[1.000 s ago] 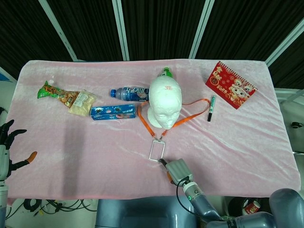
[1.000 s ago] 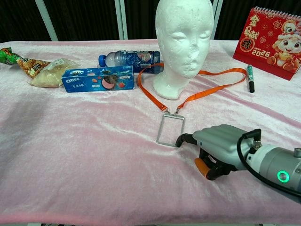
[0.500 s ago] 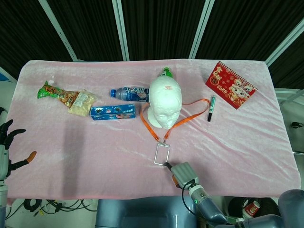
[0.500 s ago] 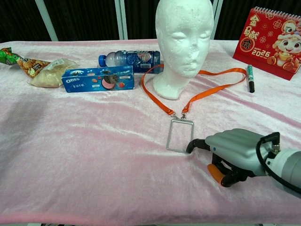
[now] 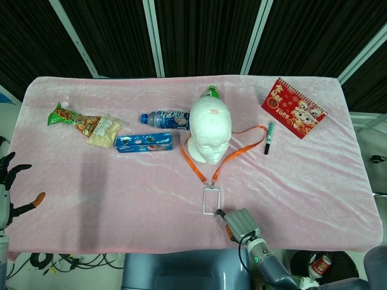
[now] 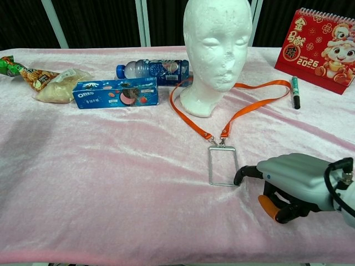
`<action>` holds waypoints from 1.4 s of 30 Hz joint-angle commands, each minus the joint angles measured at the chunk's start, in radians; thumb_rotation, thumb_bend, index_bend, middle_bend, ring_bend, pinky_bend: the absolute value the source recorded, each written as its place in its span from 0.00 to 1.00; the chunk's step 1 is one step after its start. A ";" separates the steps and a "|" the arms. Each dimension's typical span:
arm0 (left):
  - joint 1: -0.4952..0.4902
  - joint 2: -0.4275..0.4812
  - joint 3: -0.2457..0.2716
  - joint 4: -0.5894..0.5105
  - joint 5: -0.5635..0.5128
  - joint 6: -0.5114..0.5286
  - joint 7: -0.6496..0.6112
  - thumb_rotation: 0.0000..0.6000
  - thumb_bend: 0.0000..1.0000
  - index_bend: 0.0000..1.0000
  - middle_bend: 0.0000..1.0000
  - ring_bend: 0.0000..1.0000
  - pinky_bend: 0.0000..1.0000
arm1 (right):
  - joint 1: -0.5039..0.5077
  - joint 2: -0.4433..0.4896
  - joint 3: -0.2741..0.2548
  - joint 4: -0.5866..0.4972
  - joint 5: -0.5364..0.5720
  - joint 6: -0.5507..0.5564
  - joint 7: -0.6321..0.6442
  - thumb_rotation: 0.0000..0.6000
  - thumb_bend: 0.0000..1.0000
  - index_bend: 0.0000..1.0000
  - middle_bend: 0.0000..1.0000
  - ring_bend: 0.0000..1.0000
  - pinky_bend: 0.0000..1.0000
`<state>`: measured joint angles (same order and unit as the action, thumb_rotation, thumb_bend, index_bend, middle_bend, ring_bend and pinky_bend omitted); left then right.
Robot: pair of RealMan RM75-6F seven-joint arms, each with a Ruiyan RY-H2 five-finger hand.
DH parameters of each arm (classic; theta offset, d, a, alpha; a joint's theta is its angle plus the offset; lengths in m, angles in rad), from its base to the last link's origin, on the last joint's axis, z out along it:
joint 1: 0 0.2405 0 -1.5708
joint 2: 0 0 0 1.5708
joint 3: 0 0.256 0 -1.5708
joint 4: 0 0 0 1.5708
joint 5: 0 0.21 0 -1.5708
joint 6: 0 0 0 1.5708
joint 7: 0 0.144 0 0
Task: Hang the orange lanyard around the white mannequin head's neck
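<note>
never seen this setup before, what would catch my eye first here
The white mannequin head stands mid-table with the orange lanyard looped around its base. Its clear badge holder lies in front, the right hand touching its corner. The red calendar sits far right.

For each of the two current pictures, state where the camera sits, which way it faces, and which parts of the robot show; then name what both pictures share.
Head view: sits high, looks steeply down on the pink table; the left hand shows at the left edge, the right hand at the near edge.
Chest view: sits low at the near edge, faces forward and slantingly down at the mannequin head; only the right hand shows.
Shared: mannequin head, orange lanyard with badge holder, Oreo box, water bottle, calendar, marker.
</note>
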<state>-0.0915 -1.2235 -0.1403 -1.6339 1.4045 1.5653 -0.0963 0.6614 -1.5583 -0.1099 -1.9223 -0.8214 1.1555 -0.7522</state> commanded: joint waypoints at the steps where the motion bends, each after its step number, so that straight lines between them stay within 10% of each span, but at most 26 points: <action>1: 0.001 0.001 0.000 -0.001 0.002 0.001 0.001 1.00 0.18 0.27 0.05 0.00 0.00 | -0.011 0.007 -0.007 -0.004 -0.017 0.010 0.007 1.00 0.64 0.27 0.87 0.86 0.78; 23: 0.003 0.001 0.001 0.000 0.000 -0.009 0.020 1.00 0.18 0.27 0.05 0.00 0.00 | -0.071 0.114 -0.029 -0.062 -0.106 0.045 0.057 1.00 0.56 0.26 0.85 0.84 0.78; 29: -0.005 0.010 0.023 -0.001 0.009 -0.043 0.053 1.00 0.18 0.27 0.05 0.00 0.00 | -0.101 0.213 -0.006 -0.093 -0.137 0.105 0.097 1.00 0.24 0.13 0.58 0.66 0.63; 36: -0.007 0.023 0.047 -0.022 0.025 -0.067 0.085 1.00 0.18 0.27 0.05 0.00 0.00 | -0.188 0.397 0.009 -0.116 -0.211 0.198 0.253 1.00 0.17 0.11 0.20 0.32 0.31; 42: 0.003 0.019 0.063 -0.045 0.038 -0.056 0.111 1.00 0.18 0.26 0.05 0.00 0.00 | -0.304 0.468 -0.045 -0.025 -0.418 0.297 0.409 1.00 0.15 0.11 0.13 0.24 0.23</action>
<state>-0.0900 -1.2038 -0.0790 -1.6775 1.4407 1.5077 0.0133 0.4225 -1.1295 -0.1253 -1.9972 -1.1428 1.3935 -0.4024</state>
